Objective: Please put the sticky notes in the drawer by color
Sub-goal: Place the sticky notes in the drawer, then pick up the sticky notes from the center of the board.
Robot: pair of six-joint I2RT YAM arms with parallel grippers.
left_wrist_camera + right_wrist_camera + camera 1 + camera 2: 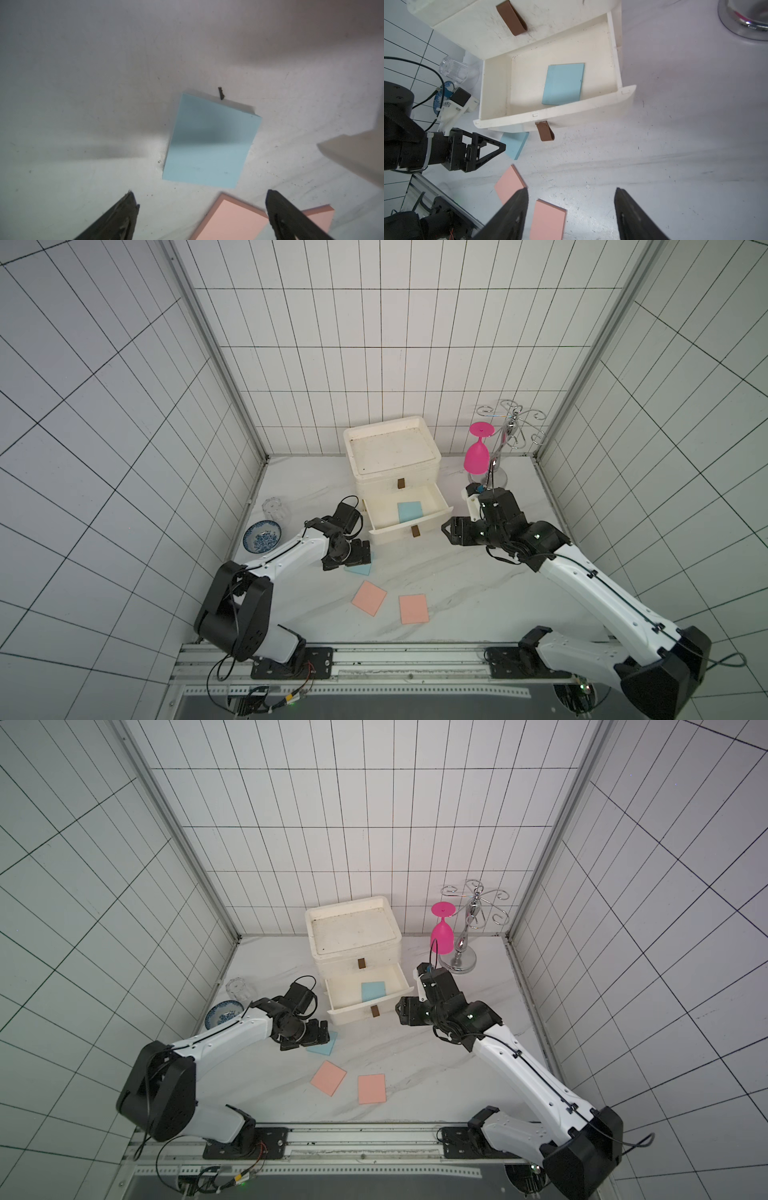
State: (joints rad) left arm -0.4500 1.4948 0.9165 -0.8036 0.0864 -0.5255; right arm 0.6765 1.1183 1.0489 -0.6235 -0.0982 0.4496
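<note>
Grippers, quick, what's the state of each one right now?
Left gripper: open, holding nothing.
Right gripper: open, holding nothing.

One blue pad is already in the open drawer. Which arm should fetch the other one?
Left. The left gripper is open beside the blue pad on the table; the right gripper is at the drawer's other corner, farther off.

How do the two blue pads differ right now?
The drawer pad lies inside the open drawer; the table pad lies on the table in front of it. In both top views the drawer pad shows whole, while the left pincer hides part of the table pad. Both are light blue and square, and no pincer holds either.
</note>
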